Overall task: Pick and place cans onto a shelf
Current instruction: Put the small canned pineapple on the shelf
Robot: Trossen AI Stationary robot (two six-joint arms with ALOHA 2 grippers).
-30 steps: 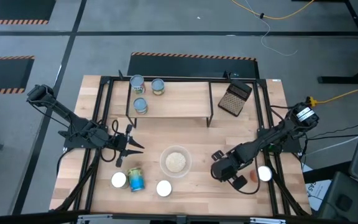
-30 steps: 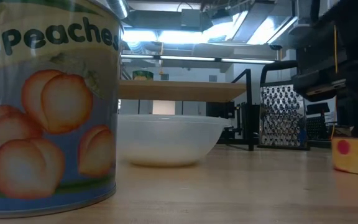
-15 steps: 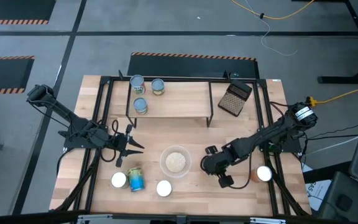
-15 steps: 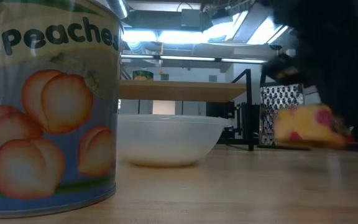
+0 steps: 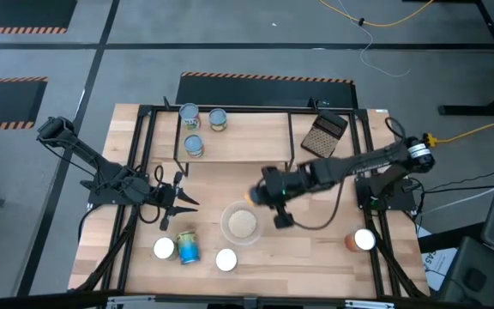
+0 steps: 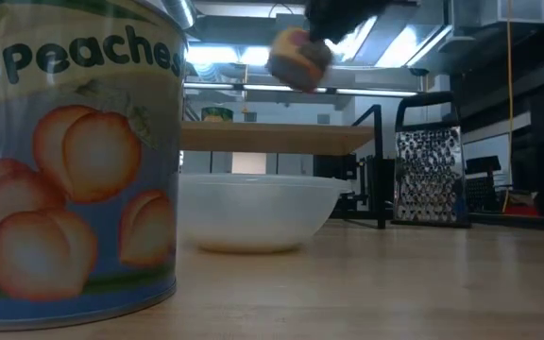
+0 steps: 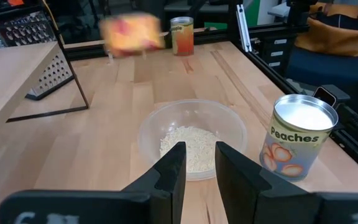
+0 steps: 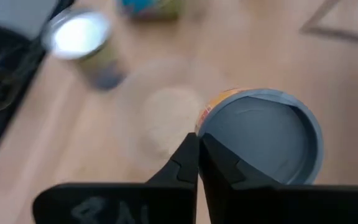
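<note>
Carrying can (image 8: 260,140) | right pincer (image 5: 268,194) clamped on it, above bowl (image 5: 242,224) | left pincer (image 5: 181,202) parted

Shelf (image 5: 247,137) right half bare; bowl (image 5: 242,223) stands before it

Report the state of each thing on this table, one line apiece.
Right gripper, jaws shut on the carried can, held above the table.
Left gripper, jaws open, empty.
Shelf, three shelved cans standing on it.
Glass bowl, upright, holding pale grains.
Peaches can, upright on the table.
</note>
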